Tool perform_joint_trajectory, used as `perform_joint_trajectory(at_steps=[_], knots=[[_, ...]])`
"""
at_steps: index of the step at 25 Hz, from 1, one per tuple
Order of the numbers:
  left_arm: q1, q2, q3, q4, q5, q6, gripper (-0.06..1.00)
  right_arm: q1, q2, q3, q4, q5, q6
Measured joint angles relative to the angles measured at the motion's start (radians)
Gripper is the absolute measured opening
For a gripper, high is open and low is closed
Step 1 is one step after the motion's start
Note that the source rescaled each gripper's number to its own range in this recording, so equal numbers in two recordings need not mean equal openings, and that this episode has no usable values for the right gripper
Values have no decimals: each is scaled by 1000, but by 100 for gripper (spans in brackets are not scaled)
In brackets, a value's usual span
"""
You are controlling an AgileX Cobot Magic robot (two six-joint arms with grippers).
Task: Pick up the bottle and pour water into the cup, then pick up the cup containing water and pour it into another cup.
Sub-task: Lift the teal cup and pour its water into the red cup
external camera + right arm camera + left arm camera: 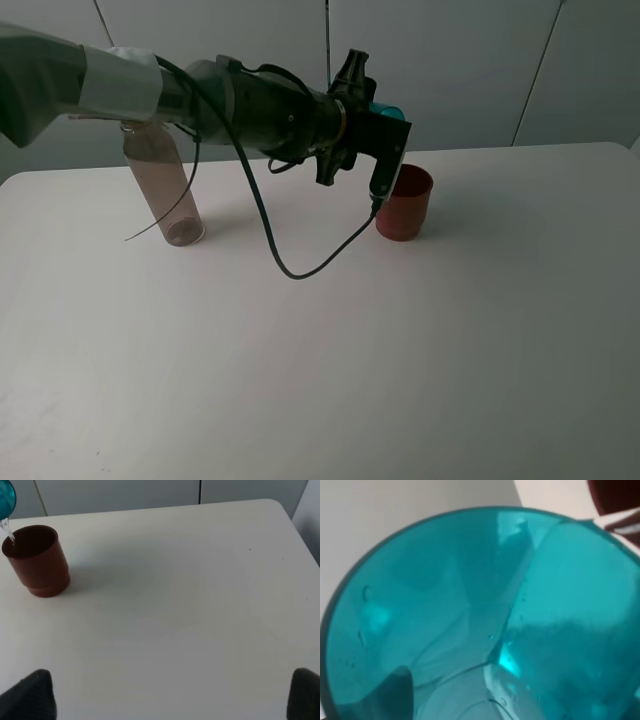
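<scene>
My left gripper (388, 135) reaches across the middle and is shut on the translucent teal cup (389, 111), held tilted above the red-brown cup (405, 204). The teal cup fills the left wrist view (445, 605), with water lying in it; the red cup's rim shows in a corner (615, 492). In the right wrist view a thin stream of water (8, 531) runs from the teal cup's lip (6, 495) into the red cup (39, 562). The clear brownish bottle (160, 185) stands upright on the table, behind the left arm. My right gripper (167, 695) is open and empty over the table.
The white table (400, 350) carries the bottle and the red cup. A black cable (290, 265) hangs from the left arm in a loop back up to the left gripper. A white panelled wall (480, 60) stands behind the table.
</scene>
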Motion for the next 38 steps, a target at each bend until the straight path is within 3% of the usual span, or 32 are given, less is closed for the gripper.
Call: perform_joint_trajectory(at_steps=[13, 26, 38], knots=[[0, 9, -18, 0, -3, 26, 15, 0, 0, 0, 0, 0, 0], [0, 13, -18, 0, -4, 191, 15, 0, 0, 0, 0, 0, 0], [0, 13, -18, 0, -6, 215, 15, 0, 0, 0, 0, 0, 0]])
